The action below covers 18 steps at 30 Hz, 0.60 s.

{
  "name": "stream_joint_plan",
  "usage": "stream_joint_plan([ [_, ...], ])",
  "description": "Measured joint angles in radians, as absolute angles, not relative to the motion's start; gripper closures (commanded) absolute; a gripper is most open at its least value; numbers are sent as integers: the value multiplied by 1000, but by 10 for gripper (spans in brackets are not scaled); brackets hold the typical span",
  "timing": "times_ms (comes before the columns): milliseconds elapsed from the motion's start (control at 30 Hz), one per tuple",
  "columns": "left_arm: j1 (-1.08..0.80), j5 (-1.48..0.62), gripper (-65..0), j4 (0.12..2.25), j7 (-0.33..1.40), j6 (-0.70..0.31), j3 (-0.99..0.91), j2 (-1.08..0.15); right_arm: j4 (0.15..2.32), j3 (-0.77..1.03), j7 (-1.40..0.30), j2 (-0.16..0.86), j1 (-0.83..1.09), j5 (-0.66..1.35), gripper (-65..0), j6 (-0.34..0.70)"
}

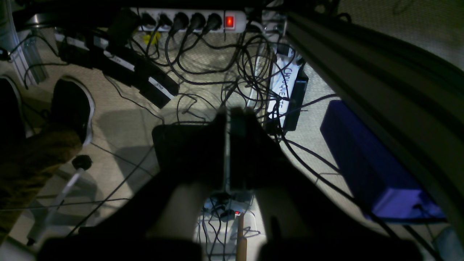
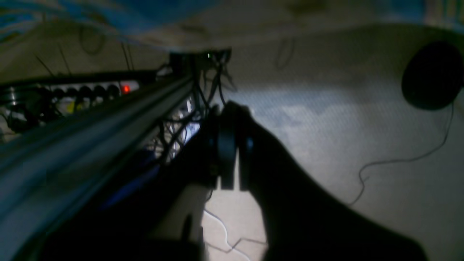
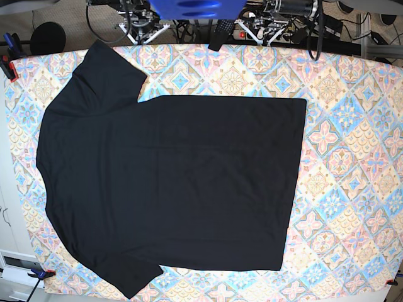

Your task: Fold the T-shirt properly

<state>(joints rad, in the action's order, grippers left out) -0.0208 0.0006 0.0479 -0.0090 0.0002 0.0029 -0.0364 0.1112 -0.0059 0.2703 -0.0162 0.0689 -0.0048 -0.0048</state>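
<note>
The black T-shirt (image 3: 170,182) lies spread flat on the patterned table (image 3: 352,157). Its collar end is to the left and its straight hem to the right, with one sleeve at the upper left and one at the lower left. Neither gripper touches it. In the left wrist view, my left gripper (image 1: 229,112) is shut and empty, hanging over a floor full of cables. My right gripper (image 2: 228,108) is likewise shut with nothing in it, beside a metal frame rail (image 2: 90,119) and above bare floor. The shirt shows in neither wrist view.
A white power strip (image 1: 188,20) with a red switch, tangled black cables (image 1: 253,72) and a blue box (image 1: 366,163) lie on the floor behind the table. A person's shoe (image 1: 70,108) is at the left. Clamps (image 3: 6,63) hold the tablecloth at its left edge.
</note>
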Motion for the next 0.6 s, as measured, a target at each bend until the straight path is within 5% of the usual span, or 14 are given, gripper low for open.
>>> stream_joint_plan([
  [600,-88,-4,-12,153,9,1,0,-36,232,-6,235,-14,157,-5,0,-5],
])
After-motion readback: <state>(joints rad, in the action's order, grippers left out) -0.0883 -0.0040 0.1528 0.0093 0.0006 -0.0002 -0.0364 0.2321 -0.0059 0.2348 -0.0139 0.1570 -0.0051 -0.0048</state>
